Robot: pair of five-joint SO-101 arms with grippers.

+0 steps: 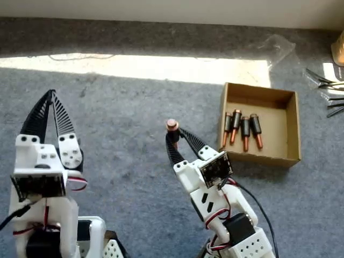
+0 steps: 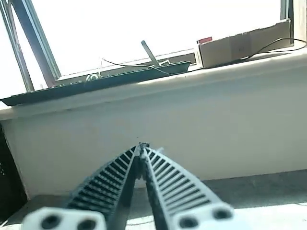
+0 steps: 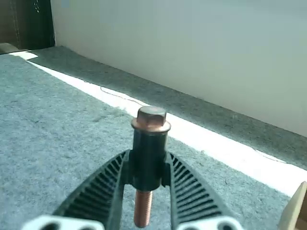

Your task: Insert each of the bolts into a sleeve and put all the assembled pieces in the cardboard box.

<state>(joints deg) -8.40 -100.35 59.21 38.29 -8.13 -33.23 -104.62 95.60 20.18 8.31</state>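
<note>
My right gripper is shut on an assembled piece, a copper bolt standing upright in a black sleeve, with the bolt head up. It is held above the grey carpet, just left of the cardboard box. Several assembled pieces lie side by side inside the box. My left gripper is raised at the left of the scene, shut with nothing in it, pointing at the wall.
A bright sunlit strip crosses the carpet behind both arms. Black tools lie at the right edge beyond the box. A windowsill with a long dark green tray and a small box is above the wall.
</note>
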